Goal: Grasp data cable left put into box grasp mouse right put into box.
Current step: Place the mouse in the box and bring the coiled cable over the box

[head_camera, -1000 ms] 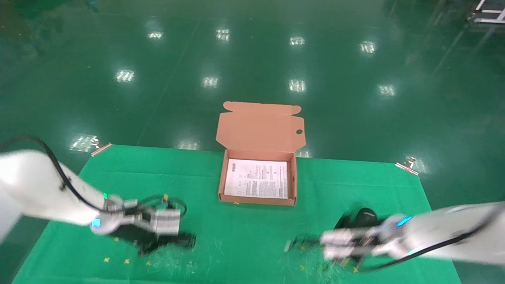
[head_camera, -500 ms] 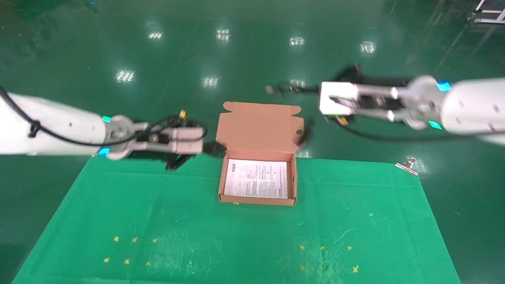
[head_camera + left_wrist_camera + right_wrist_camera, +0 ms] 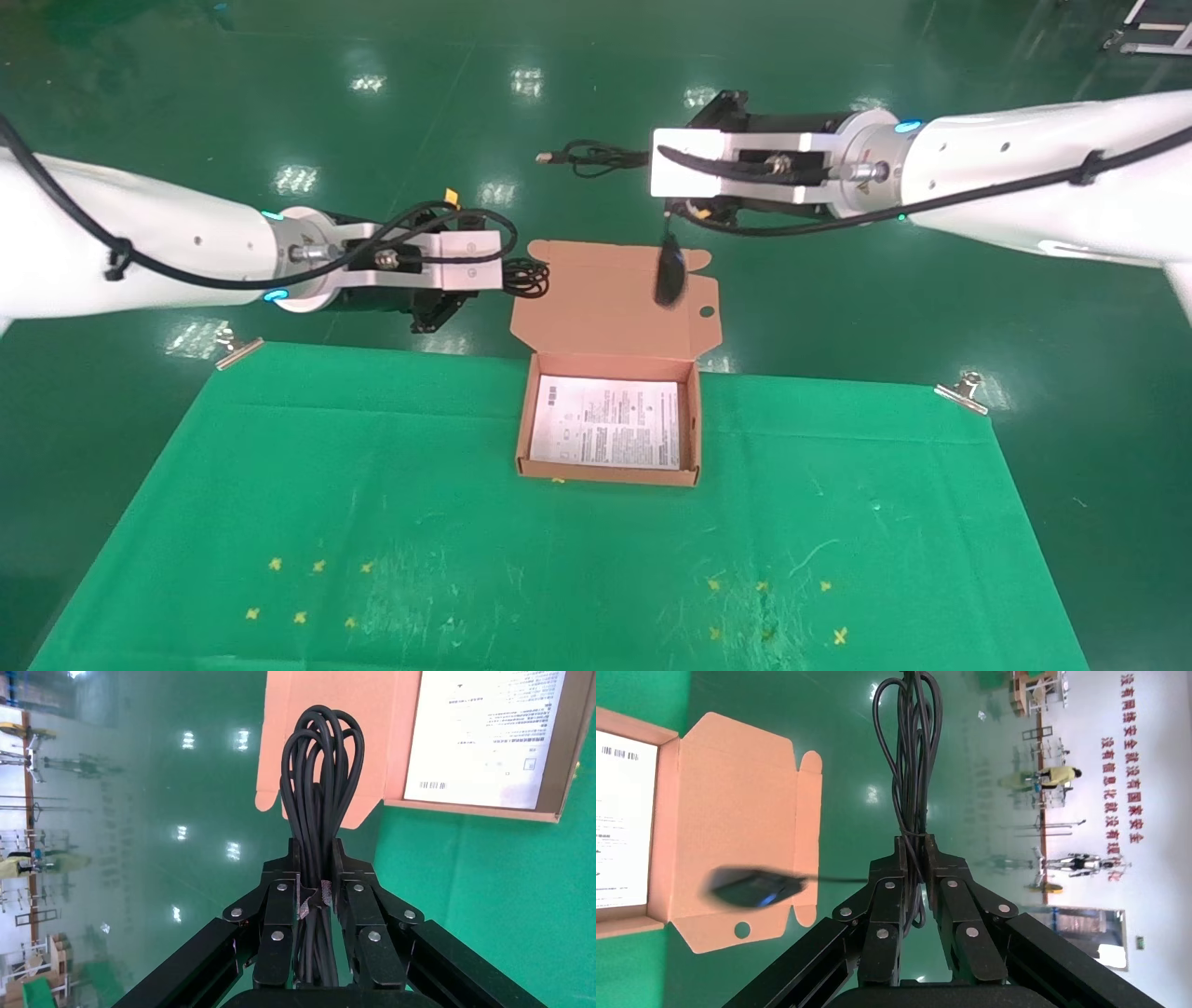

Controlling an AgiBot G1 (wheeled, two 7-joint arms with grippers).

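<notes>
Both claws have risen off the surface (image 3: 279,466) – left claw (image 3: 510,272) clamps the cable (image 3: 527,278) at the box's (image 3: 607,477) ten o'clock, right claw (image 3: 643,160) pinches the cord, mouse (image 3: 669,270) dangling over the lid – ready for lowering in

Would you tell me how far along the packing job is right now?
Both pickups look done: the left gripper is shut on the cable, the right gripper on the mouse cord, the mouse dangling in front of the lid. The box holds only its sheet, so both placements remain.
</notes>
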